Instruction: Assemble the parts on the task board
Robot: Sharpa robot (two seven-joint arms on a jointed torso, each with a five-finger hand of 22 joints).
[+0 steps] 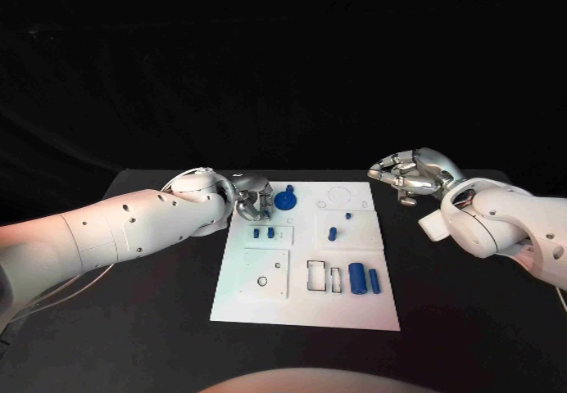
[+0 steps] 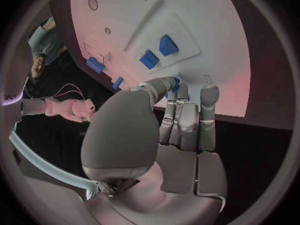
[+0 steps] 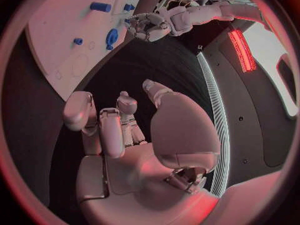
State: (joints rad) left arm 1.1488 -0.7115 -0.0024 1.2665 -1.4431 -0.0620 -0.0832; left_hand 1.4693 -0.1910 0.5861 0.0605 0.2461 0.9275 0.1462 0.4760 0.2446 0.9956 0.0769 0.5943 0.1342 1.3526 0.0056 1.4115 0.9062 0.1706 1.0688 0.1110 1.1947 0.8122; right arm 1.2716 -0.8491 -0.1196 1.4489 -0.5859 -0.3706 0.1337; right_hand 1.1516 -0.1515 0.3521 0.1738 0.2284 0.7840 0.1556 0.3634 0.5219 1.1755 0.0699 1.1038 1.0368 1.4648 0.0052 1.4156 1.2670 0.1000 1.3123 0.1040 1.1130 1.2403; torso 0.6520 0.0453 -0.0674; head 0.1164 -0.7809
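The white task board (image 1: 272, 304) lies in the middle of the table. A blue round part (image 1: 288, 199) stands at its far left corner. My left hand (image 1: 253, 201) is right beside it. In the left wrist view the thumb and fingertips (image 2: 208, 92) close on a separate small blue piece (image 2: 177, 84). My right hand (image 1: 410, 174) hovers off the board's far right corner, fingers curled in with nothing in them. Two small blue pegs (image 1: 262, 232) stand just nearer than the left hand. Two blue cylinders (image 1: 364, 279) lie at the near right.
A small blue piece (image 1: 334, 233) and another (image 1: 349, 217) sit at mid-board. A raised white plate with a ring hole (image 1: 261, 281) occupies the near left of the board. Black table (image 1: 473, 311) surrounds the board on all sides.
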